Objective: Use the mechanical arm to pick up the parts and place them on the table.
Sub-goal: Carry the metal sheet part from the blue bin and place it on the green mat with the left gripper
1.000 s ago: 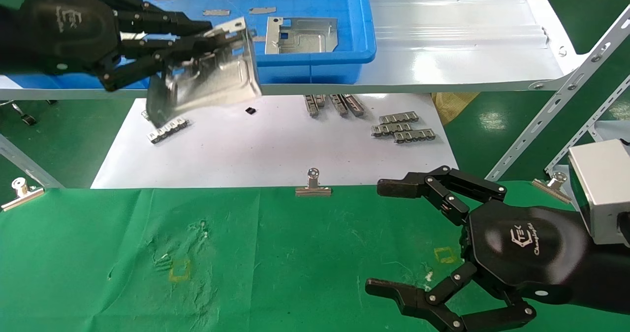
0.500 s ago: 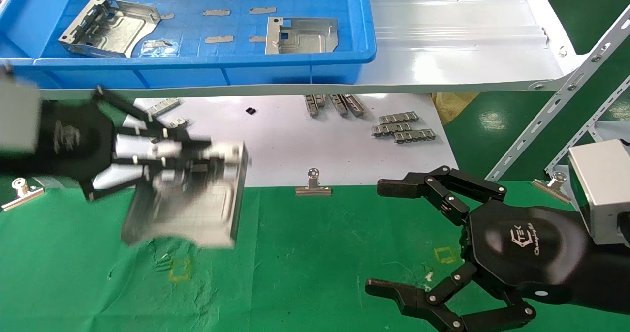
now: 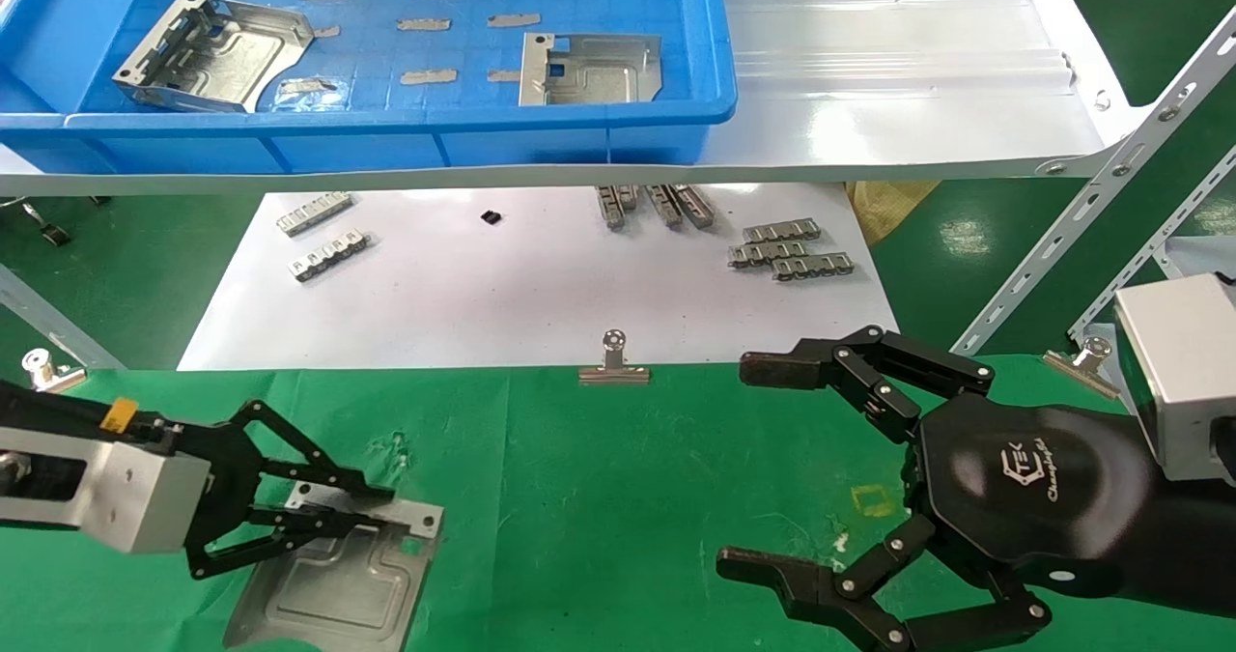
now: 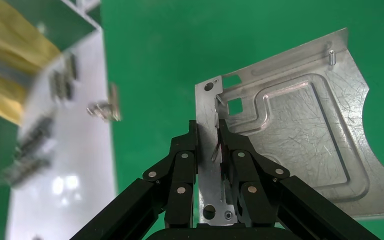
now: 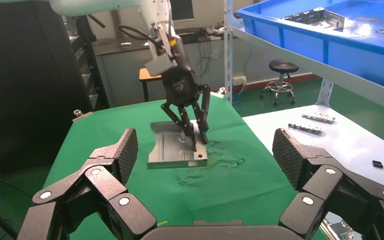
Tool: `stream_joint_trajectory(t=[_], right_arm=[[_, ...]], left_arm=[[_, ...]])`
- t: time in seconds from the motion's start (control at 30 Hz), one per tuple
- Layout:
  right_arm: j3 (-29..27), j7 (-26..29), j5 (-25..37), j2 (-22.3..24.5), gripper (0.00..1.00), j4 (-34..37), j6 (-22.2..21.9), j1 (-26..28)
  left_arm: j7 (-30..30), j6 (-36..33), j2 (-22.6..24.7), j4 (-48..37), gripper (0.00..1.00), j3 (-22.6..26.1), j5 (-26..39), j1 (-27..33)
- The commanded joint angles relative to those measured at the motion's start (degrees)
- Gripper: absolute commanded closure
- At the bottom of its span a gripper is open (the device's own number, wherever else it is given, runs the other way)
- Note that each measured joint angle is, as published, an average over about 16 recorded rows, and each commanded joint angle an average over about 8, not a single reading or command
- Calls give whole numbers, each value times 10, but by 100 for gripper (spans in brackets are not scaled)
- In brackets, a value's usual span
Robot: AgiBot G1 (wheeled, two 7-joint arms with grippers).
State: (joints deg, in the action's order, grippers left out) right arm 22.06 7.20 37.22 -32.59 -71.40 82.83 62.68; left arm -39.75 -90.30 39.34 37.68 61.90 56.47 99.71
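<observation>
- Left hand [image 3: 323, 512] low over the near left of the table [image 3: 618, 478], fingers [image 4: 182, 165] pinched together on the folded edge of a part [image 3: 338, 584].
- Part held above the green cloth, ridged face up, curved corner away from the hand, near a yellow square [image 3: 351, 528]; seen held above the cloth from the right wrist too [image 5: 172, 145].
- Two more parts in the blue bin [image 3: 676, 121] on the shelf [image 3: 898, 101]: one at far left [image 3: 212, 53], one near the right end.
- Right hand [image 3: 850, 497] parked over the near right of the table, fingers spread wide, holding nothing.
- Small toothed strips [image 3: 787, 249] on the white sheet [image 3: 541, 285] beyond the cloth.
- Clip [image 3: 614, 362] at the cloth's far edge.
</observation>
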Motion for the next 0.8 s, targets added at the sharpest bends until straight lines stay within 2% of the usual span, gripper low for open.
stream_joint_trajectory(t=[0.03, 0.3, 0.57, 0.6, 0.8], right_arm=[[0, 0, 0, 0, 0, 0, 0, 0], [0, 0, 0, 0, 0, 0, 0, 0], [0, 0, 0, 0, 0, 0, 0, 0], [0, 0, 0, 0, 0, 0, 0, 0], [0, 0, 0, 0, 0, 0, 0, 0]], left_arm=[[-12, 1, 2, -19, 100, 15, 1, -3], [-77, 27, 36, -120, 100, 22, -1, -36], [-114, 33, 60, -190, 98, 30, 15, -38], [-118, 34, 63, -197, 91, 31, 16, -38], [-139, 34, 78, -235, 16, 28, 10, -42]])
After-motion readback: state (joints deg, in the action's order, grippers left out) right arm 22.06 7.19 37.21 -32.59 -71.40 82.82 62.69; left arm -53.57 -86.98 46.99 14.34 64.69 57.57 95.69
